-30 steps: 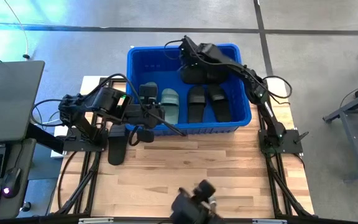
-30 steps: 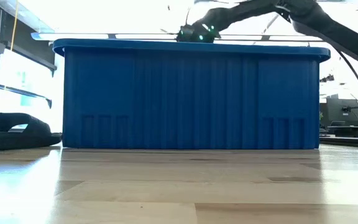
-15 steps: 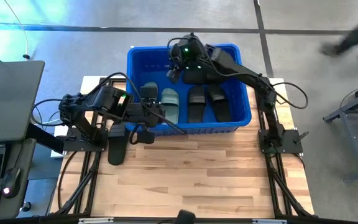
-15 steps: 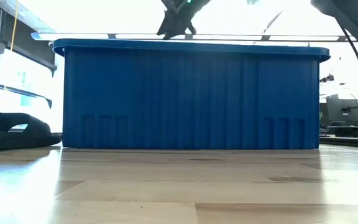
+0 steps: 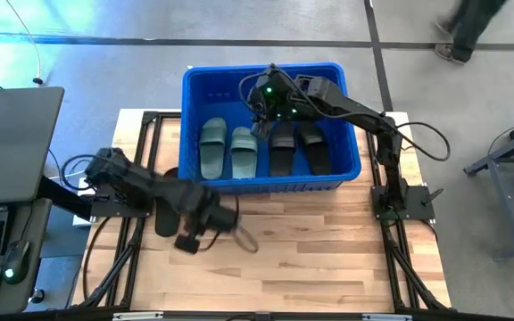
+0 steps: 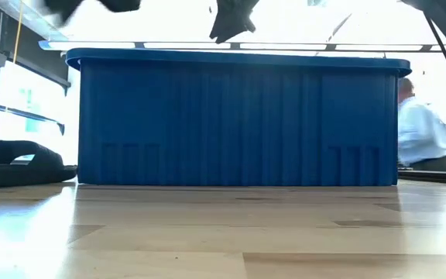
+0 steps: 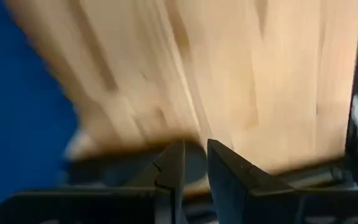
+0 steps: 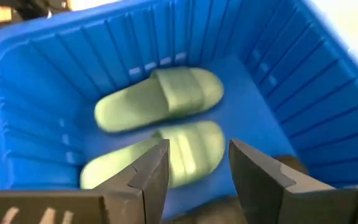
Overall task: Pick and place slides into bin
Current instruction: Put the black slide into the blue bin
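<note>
The counter [image 5: 310, 241], pale wood planks, carries the bin [image 5: 205, 82] at its far middle. The bin, bright blue with ribbed walls, holds four slides side by side: two green slides [image 5: 228, 150] lie just left of and nearer the front wall than the right pincer [image 5: 264, 125], and two black slides [image 5: 298, 147] lie directly beside it on its right.

The right pincer hangs above the bin's mouth, above the floor between the two pairs; its fingers [image 8: 151, 177] stand parted with nothing between them, the green pair visible past them.

A further black slide [image 5: 166, 214] lies on the counter outside the bin, just left of the left pincer [image 5: 190, 241]; in the low view it rests flat beside the bin's wall. The left pincer hovers over bare counter in front of the bin's left corner, its fingers [image 7: 173, 174] nearly closed, a narrow gap between them, gripping nothing.

A person [image 6: 423, 133] stands in the room beyond.
</note>
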{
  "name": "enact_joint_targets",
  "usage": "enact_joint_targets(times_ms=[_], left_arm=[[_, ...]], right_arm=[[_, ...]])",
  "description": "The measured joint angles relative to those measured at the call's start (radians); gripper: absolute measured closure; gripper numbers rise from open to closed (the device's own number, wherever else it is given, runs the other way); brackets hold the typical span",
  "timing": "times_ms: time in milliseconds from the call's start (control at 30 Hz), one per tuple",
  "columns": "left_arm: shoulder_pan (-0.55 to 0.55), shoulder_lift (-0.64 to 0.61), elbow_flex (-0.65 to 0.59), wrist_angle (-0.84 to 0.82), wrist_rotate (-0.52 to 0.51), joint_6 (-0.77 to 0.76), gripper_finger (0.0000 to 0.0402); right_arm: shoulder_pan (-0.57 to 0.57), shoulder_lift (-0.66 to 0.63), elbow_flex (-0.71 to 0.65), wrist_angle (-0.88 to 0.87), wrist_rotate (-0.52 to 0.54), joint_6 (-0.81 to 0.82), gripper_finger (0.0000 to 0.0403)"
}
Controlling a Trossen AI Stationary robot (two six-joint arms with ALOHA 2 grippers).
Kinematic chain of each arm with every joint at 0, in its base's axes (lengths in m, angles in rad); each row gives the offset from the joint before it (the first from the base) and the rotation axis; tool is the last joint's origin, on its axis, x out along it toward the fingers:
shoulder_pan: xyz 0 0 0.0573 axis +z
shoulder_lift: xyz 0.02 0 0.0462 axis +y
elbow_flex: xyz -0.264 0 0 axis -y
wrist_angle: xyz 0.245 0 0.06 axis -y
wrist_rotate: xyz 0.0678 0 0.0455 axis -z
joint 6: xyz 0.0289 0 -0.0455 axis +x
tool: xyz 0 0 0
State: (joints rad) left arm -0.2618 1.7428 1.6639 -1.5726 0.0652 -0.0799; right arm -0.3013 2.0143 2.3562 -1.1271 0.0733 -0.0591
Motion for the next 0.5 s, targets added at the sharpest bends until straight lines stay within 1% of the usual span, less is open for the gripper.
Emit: enact_joint_targets(times_ms=[67, 133, 233, 367, 433, 500], left_arm=[[-0.042, 0.0, -0.09, 0.002, 0.015, -0.067, 0.0343], [-0.085, 0.0, -0.177, 0.001, 0.021, -0.171, 0.0343], [-0.16, 0.0, -0.297, 0.0, 0.074, -0.299, 0.0343], [-0.266, 0.0, -0.418, 0.016, 0.146, -0.477, 0.0343], [-0.303, 0.0, -0.467, 0.069, 0.188, -0.542, 0.0343], [-0.336, 0.0, -0.501, 0.131, 0.194, -0.59, 0.0343]], right_arm=[[0.013, 0.0, 0.0, -0.021, 0.0, 0.027, 0.0251], [0.03, 0.0, 0.0, -0.029, -0.001, 0.062, 0.0253], [0.062, 0.0, 0.0, -0.029, -0.001, 0.108, 0.0256], [0.118, 0.0, 0.0, -0.029, -0.002, 0.12, 0.0258], [0.148, 0.0, 0.0, -0.029, -0.003, 0.141, 0.0258], [0.178, 0.0, 0.0, -0.029, -0.002, 0.158, 0.0258]])
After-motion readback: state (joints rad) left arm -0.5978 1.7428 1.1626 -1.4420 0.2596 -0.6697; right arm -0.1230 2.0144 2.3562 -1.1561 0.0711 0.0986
